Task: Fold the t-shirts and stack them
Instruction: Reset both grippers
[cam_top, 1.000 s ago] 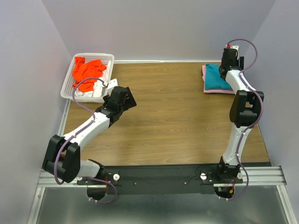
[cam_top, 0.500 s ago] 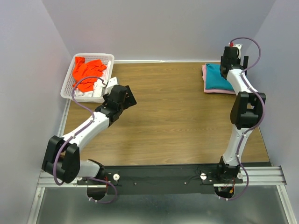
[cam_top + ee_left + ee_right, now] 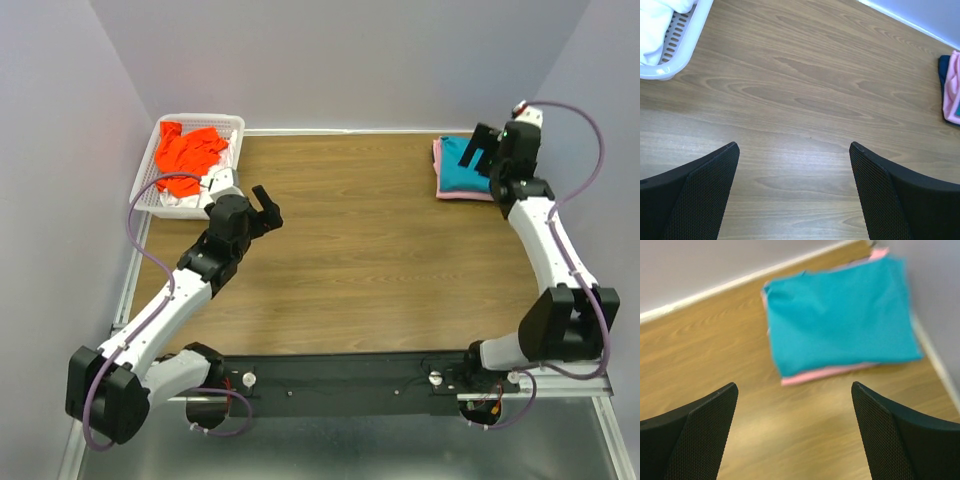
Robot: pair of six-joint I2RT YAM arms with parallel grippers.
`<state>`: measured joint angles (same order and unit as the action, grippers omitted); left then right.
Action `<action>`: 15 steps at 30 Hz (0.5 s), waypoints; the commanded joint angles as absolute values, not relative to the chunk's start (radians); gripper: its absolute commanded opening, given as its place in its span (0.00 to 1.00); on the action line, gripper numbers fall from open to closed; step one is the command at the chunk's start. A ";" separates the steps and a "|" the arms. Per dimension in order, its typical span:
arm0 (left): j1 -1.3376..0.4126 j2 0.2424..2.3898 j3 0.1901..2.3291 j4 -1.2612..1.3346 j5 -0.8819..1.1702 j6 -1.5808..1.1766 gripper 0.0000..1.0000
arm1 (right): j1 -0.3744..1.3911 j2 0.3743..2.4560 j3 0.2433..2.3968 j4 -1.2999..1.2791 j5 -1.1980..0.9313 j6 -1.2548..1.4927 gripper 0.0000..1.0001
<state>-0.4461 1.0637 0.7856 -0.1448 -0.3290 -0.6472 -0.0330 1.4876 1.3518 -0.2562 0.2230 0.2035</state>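
Wood table [image 3: 380,260] | left gripper [image 3: 268,207]: fingers spread wide, empty, over wood | right gripper [image 3: 794,385]: fingers spread, empty, just short of stack | teal shirt [image 3: 840,315]: folded flat on pink shirt [image 3: 825,374], far-right corner, long axis along back wall | orange shirt [image 3: 188,150]: crumpled over white shirt [image 3: 185,203] in basket [image 3: 200,118], far left

Even, soft light with faint shadows; the right wrist view is blurred, the teal t-shirt [image 3: 840,320] soft-edged
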 commanded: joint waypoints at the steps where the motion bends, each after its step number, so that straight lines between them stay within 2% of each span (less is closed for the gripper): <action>1: -0.440 0.999 0.739 -0.077 -0.263 -0.598 0.98 | -0.002 1.353 1.114 -0.201 0.074 0.348 1.00; 5: -0.440 0.954 0.706 -0.051 -0.249 -0.606 0.98 | 0.142 1.203 0.835 -0.034 0.129 0.380 1.00; 8: -0.440 0.940 0.683 -0.038 -0.242 -0.620 0.98 | 0.280 1.152 0.697 -0.021 0.238 0.391 1.00; 15: -0.440 0.881 0.611 -0.040 -0.252 -0.667 0.98 | 0.379 1.033 0.467 0.046 0.206 0.479 1.00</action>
<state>-0.4450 0.9230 0.6445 -0.0578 -0.2535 -0.6369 0.3645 1.1057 0.5552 -0.0525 0.1898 0.4049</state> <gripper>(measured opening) 0.984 0.997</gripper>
